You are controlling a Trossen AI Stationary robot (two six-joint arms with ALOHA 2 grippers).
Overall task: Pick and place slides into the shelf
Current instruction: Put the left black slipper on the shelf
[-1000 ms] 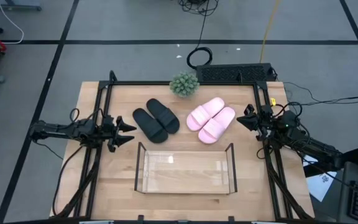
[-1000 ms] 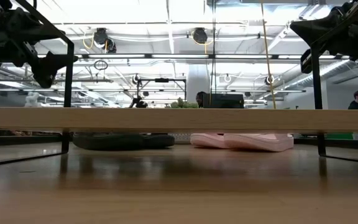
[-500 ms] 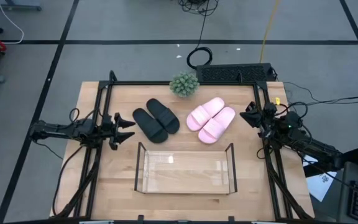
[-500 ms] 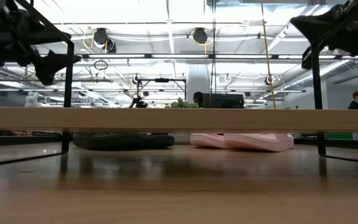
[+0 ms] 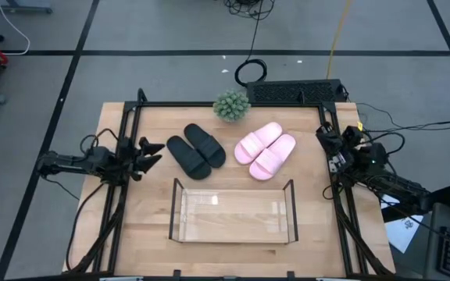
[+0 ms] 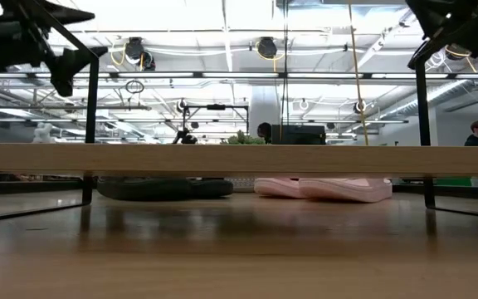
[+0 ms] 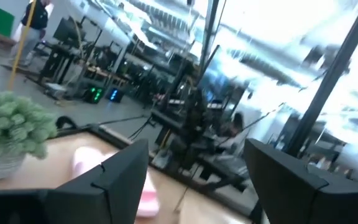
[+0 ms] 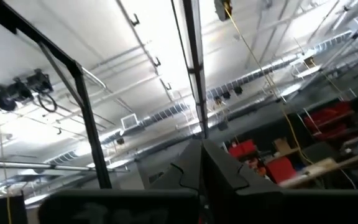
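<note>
Between both side-parked arms, slides (image 5: pixel 230 150) lie beyond the shelf (image 5: pixel 233 212).

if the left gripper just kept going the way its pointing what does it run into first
Probably nothing on the table: the open left gripper points across the table and slightly upward, over the slides. It sits above the table, so it would pass over them.

bright overhead glare, wrist cams blurry

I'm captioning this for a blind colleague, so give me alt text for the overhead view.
Two black slides and two pink slides lie on a wooden table, behind an empty clear shelf. The left gripper hovers open at the table's left side, the right gripper at its right; a small plant stands at the back.
</note>
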